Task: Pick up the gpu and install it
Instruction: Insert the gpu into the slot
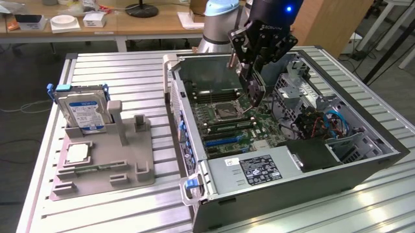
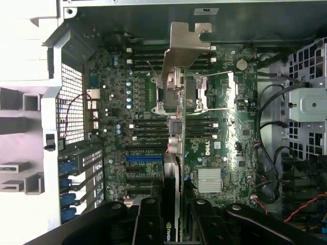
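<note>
- Silvery slatted metal table (image 1: 110, 73) is carrying everything.
- Large grey open computer case (image 1: 363, 170) is lying on its side on the table, toward the exterior view's right, with its inside facing up.
- Green motherboard (image 1: 224, 127) (image 2: 225, 153) is lying flat on the case floor.
- Light grey moulded holder tray (image 1: 133, 162) is sitting on the table at the exterior view's left, well apart from the gripper.
- Grey boxy power supply with a black label (image 1: 259, 170) is sitting in the near end of the case.
- Black two-finger gripper (image 1: 250, 73) (image 2: 171, 214) is hanging over the open case, jaws clamping narrowly on the gpu card.
- Thin dark green-black gpu card with a silvery metal end bracket (image 1: 254, 94) (image 2: 176, 148) is hanging edge-down between the fingers, over the motherboard near the square CPU socket; contact with the board, cannot tell.
- Silver hard drive with a blue label (image 1: 84, 109) is standing upright in the tray.
- Small square silver CPU chip (image 1: 77, 153) is lying flat in a tray pocket.
</note>
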`<state>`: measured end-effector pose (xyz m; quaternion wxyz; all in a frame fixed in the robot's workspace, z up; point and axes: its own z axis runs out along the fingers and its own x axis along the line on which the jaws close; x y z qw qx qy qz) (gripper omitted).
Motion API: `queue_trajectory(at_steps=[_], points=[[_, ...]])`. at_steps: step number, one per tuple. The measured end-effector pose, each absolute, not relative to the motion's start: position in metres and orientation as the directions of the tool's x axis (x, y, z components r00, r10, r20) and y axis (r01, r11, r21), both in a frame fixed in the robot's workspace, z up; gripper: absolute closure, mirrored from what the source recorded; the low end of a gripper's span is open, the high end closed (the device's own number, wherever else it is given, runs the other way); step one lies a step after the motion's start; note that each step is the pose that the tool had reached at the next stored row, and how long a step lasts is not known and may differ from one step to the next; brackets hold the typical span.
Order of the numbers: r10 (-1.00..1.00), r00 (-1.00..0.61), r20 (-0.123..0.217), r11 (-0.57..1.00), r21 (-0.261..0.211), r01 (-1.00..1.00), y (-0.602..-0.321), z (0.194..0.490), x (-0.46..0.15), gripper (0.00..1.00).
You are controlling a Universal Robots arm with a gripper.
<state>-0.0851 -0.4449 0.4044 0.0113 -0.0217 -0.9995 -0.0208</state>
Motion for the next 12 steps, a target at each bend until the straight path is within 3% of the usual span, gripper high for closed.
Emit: queue_trajectory(at_steps=[12], points=[[-0.005, -1.0, 0.023, 0.999, 0.041, -0.004, -0.4449, 0.4041, -0.0843, 0.74]])
